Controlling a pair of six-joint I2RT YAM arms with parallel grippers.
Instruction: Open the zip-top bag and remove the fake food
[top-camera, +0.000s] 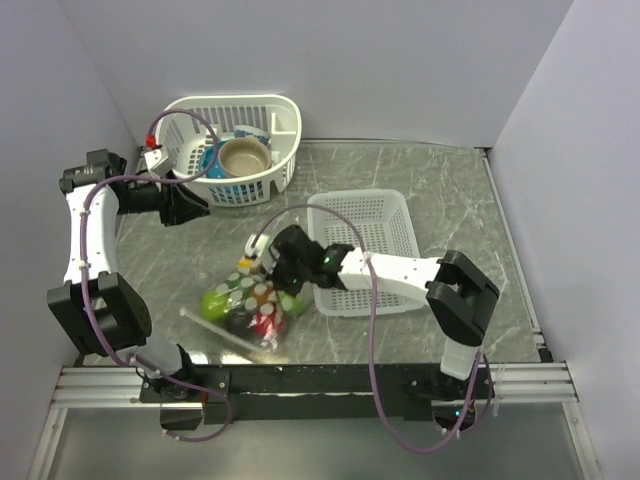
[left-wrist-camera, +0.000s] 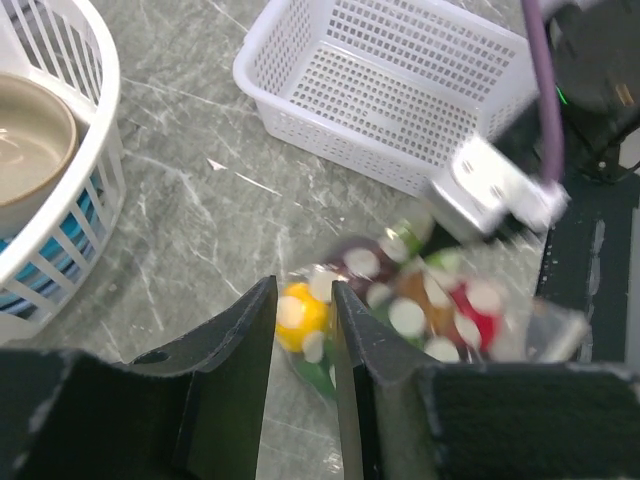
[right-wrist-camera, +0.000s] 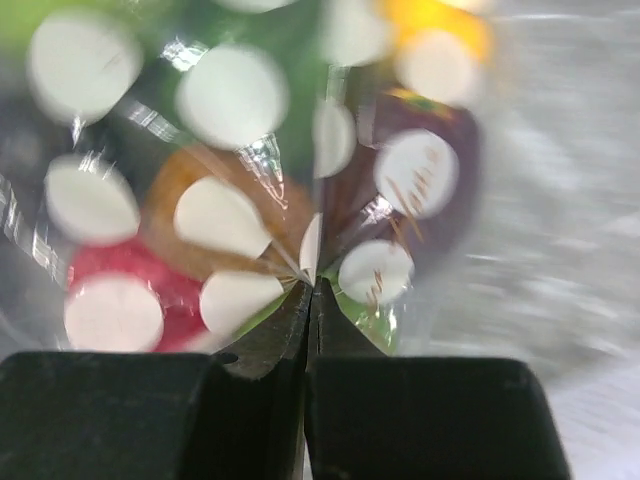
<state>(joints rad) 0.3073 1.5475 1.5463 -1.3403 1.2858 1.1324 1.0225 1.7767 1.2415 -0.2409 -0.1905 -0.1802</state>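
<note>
Clear plastic dotted with white, the zip-top bag (top-camera: 250, 305) lay on the grey marbled table (top-camera: 450, 200) at the lower centre-left of the top view, its right side touching the near left corner of the white mesh tray (top-camera: 380, 225). The fake food (top-camera: 215, 300) was all inside it: lime-green, red, orange, dark maroon and yellow pieces packed together behind the dots.

The right tool (right-wrist-camera: 312, 292) reached in from the right across the tray's lower left corner and met the bag's upper edge. In its own wrist view the jaws were pressed together on a small fold of the bag's film, with the coloured pieces filling the frame above them.

The left tool (left-wrist-camera: 303, 295) hung at the upper left of the top view, just in front of the white slatted basket (top-camera: 280, 110) that held a tan bowl (top-camera: 245, 155), well apart from the bag. Its jaws stood narrowly parted with nothing between them; the yellow piece showed through the gap, further off.
</note>
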